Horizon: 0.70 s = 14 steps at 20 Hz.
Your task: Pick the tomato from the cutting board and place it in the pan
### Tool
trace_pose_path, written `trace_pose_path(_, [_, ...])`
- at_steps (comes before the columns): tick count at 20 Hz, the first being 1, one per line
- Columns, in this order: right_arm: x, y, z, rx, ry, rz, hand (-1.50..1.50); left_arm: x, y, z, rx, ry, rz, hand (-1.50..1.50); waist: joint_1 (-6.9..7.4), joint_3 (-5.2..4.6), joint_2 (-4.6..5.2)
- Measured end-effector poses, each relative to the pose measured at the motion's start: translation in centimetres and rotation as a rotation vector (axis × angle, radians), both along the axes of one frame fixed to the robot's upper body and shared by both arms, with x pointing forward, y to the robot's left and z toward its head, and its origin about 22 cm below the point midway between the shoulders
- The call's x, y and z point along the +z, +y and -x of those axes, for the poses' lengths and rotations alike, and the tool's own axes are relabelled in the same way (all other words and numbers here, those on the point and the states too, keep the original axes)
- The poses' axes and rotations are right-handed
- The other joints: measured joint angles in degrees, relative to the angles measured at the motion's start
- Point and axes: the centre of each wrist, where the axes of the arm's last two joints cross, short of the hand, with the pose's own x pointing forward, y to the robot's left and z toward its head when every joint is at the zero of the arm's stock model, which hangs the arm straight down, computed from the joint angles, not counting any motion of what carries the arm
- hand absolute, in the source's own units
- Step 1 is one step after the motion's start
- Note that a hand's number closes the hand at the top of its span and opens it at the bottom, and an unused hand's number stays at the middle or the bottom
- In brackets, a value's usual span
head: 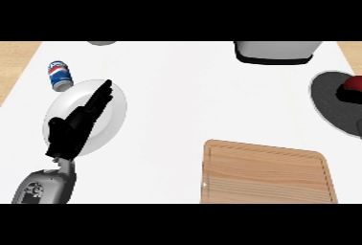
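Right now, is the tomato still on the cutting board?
No: the cutting board shows bare wood, and the red tomato sits in the pan at the right edge.

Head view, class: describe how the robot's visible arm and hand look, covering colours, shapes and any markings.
Only the left arm shows. Its hand is plain black, with long slim fingers and a thumb, and no markings. A thin grey wrist link joins it to the rounded light grey forearm, which carries a dark inset panel with small pale marks. No cables show.

A kitchen: white counter [212, 95] with cutting board [265, 172], pan [332, 107], plate [113, 103]
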Motion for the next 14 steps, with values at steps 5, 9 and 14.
trace_pose_path(5, [-0.1,-2.0,0.6,0.0,-0.005,0.001,1.5,-0.5,0.3,0.3,0.001,-0.004,-0.003,0.0,0.31,0.03,0.12])
trace_pose_path(9, [-1.3,-3.8,2.1,-0.093,0.103,-0.124,-1.5,0.0,0.1,-0.2,-0.003,-0.012,0.0,0.0,0.75,0.06,0.47])
trace_pose_path(14, [-1.1,-4.9,2.6,-0.094,0.169,-0.247,-1.5,0.3,-0.3,-0.7,-0.011,-0.019,-0.002,0.0,1.42,0.21,0.82])
